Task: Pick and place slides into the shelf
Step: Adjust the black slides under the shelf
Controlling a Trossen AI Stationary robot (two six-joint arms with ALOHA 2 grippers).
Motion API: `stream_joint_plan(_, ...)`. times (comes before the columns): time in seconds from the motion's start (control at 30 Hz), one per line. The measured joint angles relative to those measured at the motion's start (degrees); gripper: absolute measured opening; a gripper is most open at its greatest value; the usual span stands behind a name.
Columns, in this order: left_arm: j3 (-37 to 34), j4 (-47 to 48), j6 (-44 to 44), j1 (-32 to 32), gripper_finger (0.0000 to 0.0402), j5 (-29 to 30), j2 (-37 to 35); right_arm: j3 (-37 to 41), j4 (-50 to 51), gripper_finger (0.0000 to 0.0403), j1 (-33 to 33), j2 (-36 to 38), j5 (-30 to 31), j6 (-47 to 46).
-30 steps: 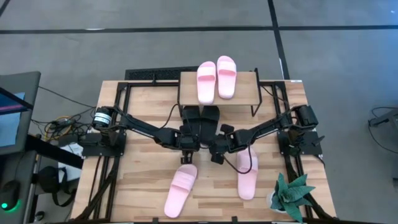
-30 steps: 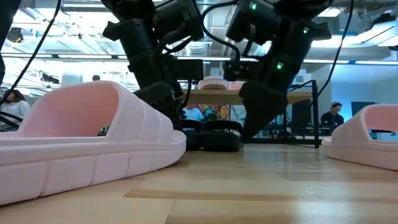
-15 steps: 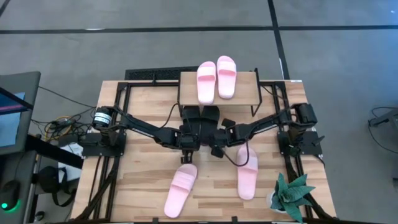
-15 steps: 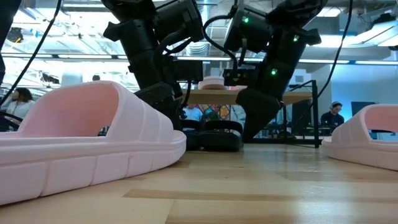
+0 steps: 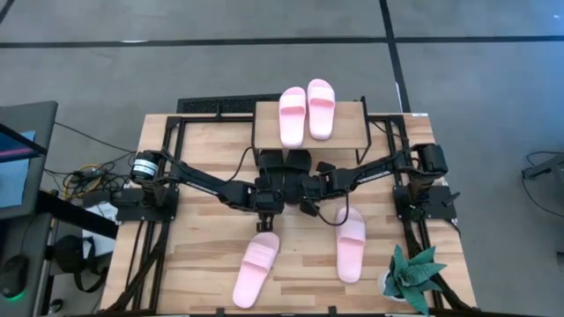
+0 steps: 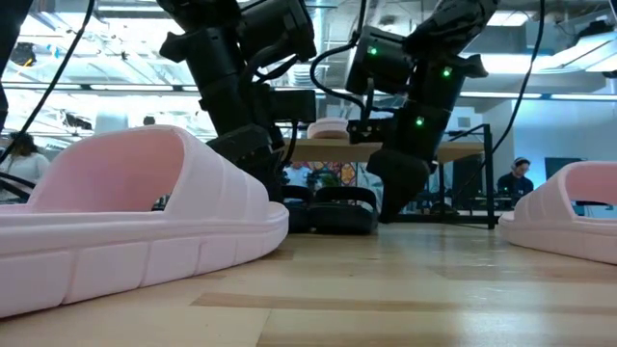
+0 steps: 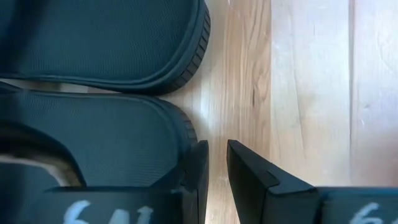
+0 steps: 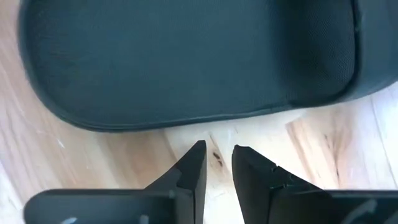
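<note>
Both pincers, left (image 7: pixel 213 163) and right (image 8: pixel 217 163), are hovering narrowly parted, holding nothing, just beside the black slides (image 5: pixel 285 164) under the shelf (image 5: pixel 352 125).

Open-plan lab or office: exposed ceiling lights (image 6: pixel 77 48), seated people (image 6: pixel 518 176) at desks beyond the table (image 5: pixel 203 255).

Light: even, bright, cast from overhead ceiling strips seen in the low view.
Shadows: soft, short beneath arms.
Blur: nearest pink slide (image 6: pixel 135 226) rendered soft.
Glare: pale sheen on table (image 5: pixel 203 255).
</note>
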State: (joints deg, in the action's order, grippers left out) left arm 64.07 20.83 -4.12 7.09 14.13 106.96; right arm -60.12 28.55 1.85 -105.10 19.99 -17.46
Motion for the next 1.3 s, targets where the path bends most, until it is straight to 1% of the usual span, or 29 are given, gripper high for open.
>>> stream_joint_plan(0.5, 0.00, 0.18, -0.17, -0.04, 0.0048, -0.02, 0.00, 0.00, 0.62, 0.0065, -4.59, 0.00, -0.30, 2.20)
stream_joint_plan(1.13, 0.00, -1.44, -0.30, -0.04, 0.0048, -0.17, 0.00, 0.04, -4.31, 0.0065, -5.34, 0.02, -0.97, 8.86)
stream_joint_plan(1.3, 0.00, -2.09, 0.18, -0.04, 0.0048, -0.17, 0.02, 0.04, -4.98, 0.0065, -6.33, 0.02, -1.02, 9.08)
